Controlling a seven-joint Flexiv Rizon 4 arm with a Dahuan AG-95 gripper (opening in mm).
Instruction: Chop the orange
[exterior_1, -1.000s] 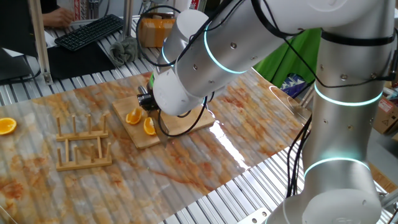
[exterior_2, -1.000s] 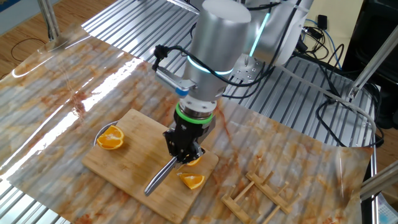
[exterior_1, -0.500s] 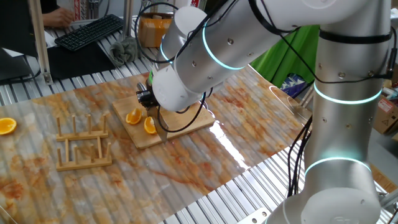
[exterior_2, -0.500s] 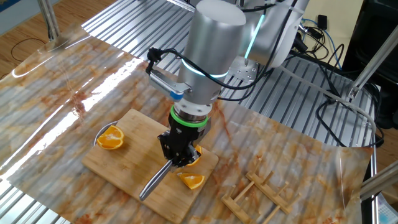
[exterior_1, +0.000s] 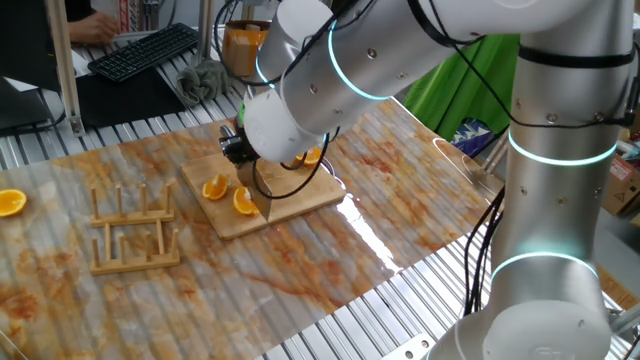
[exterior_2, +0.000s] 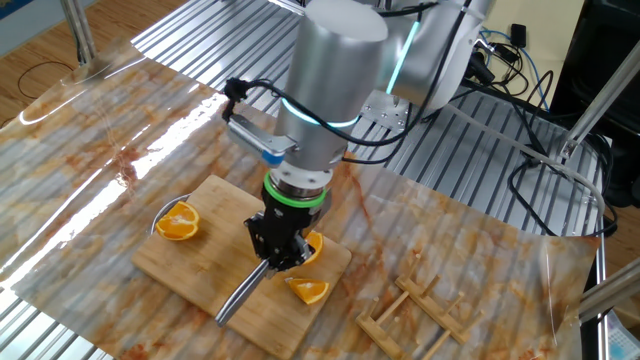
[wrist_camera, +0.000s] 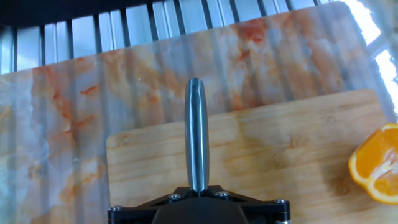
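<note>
While over board (exterior_2: 190, 262) (knife (exterior_2: 243, 292) inboard)

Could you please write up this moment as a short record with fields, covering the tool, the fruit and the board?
end effector: shut on knife
knife: blade slants down over the cutting board, clear of the fruit
cutting board: wooden, on the marbled mat
orange pieces: two small cut pieces side by side on the board
orange half: larger, at the board's far corner
wooden rack: beside the board, empty
stray orange slice: off the board, near the mat's edge
</note>
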